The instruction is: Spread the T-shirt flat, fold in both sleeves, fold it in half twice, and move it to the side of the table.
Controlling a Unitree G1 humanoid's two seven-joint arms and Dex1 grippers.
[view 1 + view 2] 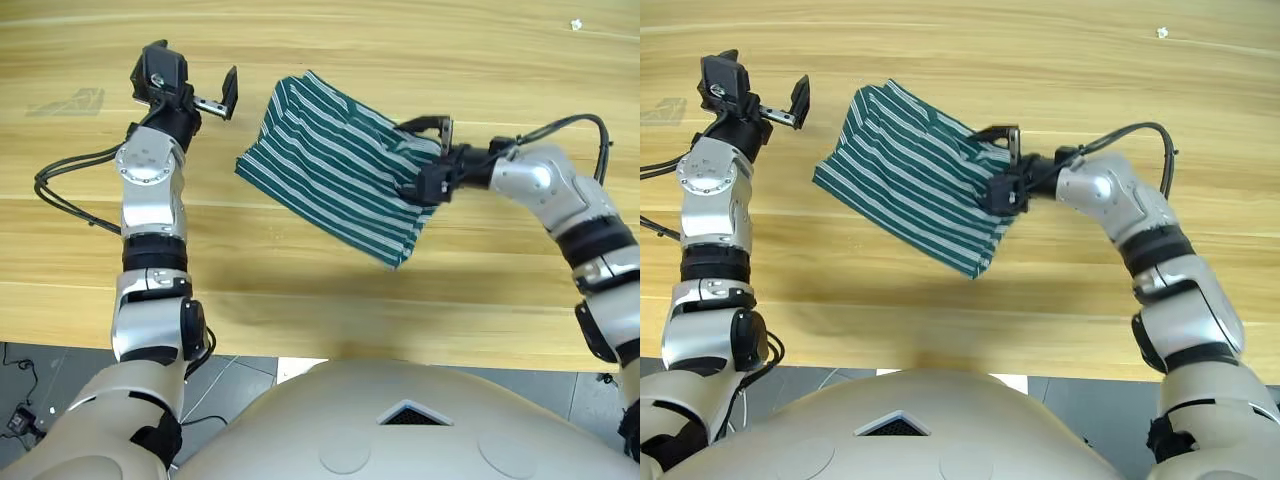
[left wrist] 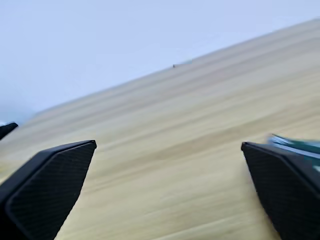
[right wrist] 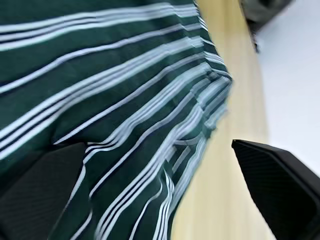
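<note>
The shirt (image 1: 330, 170) lies spread out in the middle of the counter (image 1: 300, 290), so I think the job now is folding it. The right jaws are wide open at the shirt's right edge, with cloth over one of them, and the left jaws are wide open too, just left of the shirt. The right jaws should pinch all the layers, then pull slowly to keep the cloth neat.
</note>
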